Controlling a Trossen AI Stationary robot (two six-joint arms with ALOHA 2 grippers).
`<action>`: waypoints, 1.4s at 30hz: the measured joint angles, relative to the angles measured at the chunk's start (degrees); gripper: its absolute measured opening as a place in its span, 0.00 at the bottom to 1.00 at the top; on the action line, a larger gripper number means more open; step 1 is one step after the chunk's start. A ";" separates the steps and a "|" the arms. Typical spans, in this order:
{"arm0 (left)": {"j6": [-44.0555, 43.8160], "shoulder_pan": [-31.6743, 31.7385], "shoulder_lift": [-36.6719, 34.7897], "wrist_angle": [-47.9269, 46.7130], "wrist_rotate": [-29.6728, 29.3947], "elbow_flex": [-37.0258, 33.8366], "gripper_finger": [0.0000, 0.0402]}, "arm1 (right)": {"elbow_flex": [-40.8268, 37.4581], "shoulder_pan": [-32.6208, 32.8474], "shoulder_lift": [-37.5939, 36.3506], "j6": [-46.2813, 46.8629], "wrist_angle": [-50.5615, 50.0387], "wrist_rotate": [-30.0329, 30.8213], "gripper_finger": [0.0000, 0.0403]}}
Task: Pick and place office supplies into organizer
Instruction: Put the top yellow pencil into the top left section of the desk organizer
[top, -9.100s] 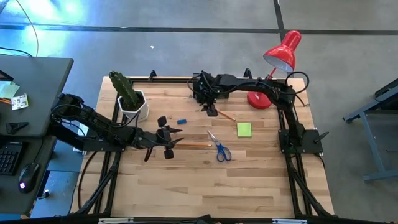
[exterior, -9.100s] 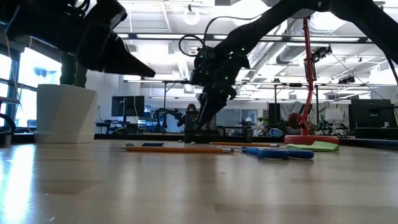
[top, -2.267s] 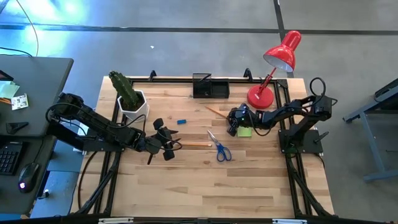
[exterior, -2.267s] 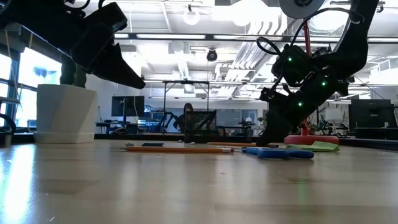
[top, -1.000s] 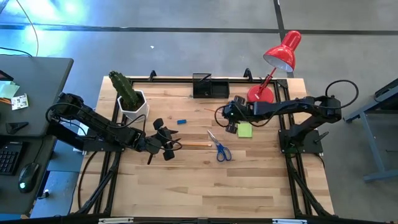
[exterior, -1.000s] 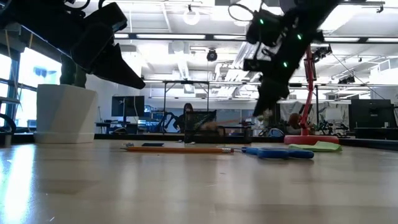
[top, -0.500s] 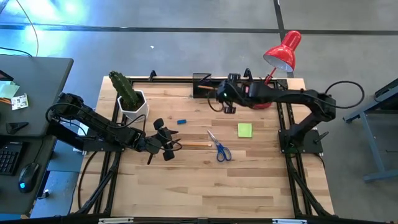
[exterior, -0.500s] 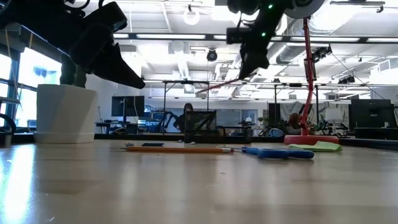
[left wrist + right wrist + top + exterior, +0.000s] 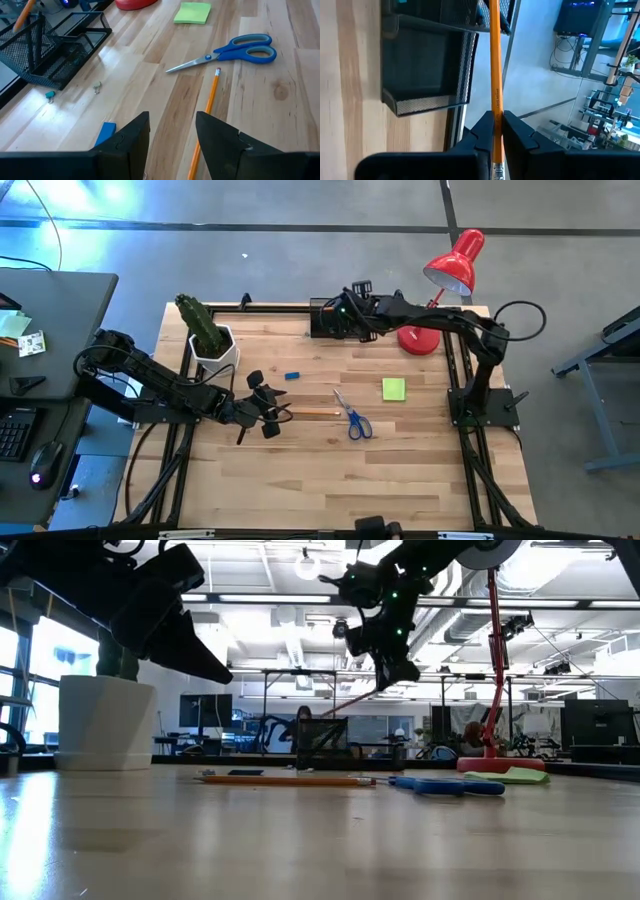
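1. High view, nearest band of the tabletop (image 9: 330, 470): nothing lies on it.
2. At 9 o'clock of the middle, the left gripper (image 9: 268, 410) waits low over the wood, jaws parted and empty, beside the pointed end of one pencil on the tabletop (image 9: 312, 412).
3. Just past 6 o'clock of centre lie one pair of blue-handled scissors (image 9: 352, 416); at 3 o'clock sits one lime-green sticky-note pad (image 9: 393, 388); toward 10 o'clock lies one tiny blue block (image 9: 292, 375).
4. Supplies counted: two pencils, one pair of scissors, one pad, one block. No pen is visible.
5. At 12 o'clock, on the far edge, stands the black mesh organizer (image 9: 325, 327). The right gripper (image 9: 347, 313) hangs above it, fingers clamped on the held pencil (image 9: 495, 75) near its eraser end; in the low view that pencil (image 9: 345, 700) slants down toward the organizer.
6. Handling, as a judgement: the pencil is light, stiff and thin, so it may pivot in the pinch; a grip nearer mid-shaft would steady it. The tip needs aligning with a compartment before release.
7. Beyond, at 10 and 1 o'clock: one potted cactus (image 9: 207, 335), one red desk lamp (image 9: 447, 275).
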 joint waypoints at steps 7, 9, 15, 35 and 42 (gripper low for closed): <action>0.33 0.00 0.00 -0.10 0.00 0.00 0.37 | 2.45 -0.24 0.20 -3.21 -1.48 -0.08 0.04; 0.43 0.00 0.00 0.00 0.00 0.00 0.37 | 2.84 -0.61 0.20 -5.55 -1.26 -0.42 0.04; 0.43 0.00 0.00 0.16 0.00 0.00 0.37 | 2.92 -1.78 0.20 -11.24 0.92 -1.25 0.04; 0.44 0.00 0.00 0.20 -0.02 0.00 0.37 | 2.96 -2.65 3.71 -24.93 5.60 -2.60 0.04; 0.43 0.00 0.00 0.13 -0.02 0.00 0.37 | 2.92 -2.65 6.16 -26.72 6.91 2.20 0.04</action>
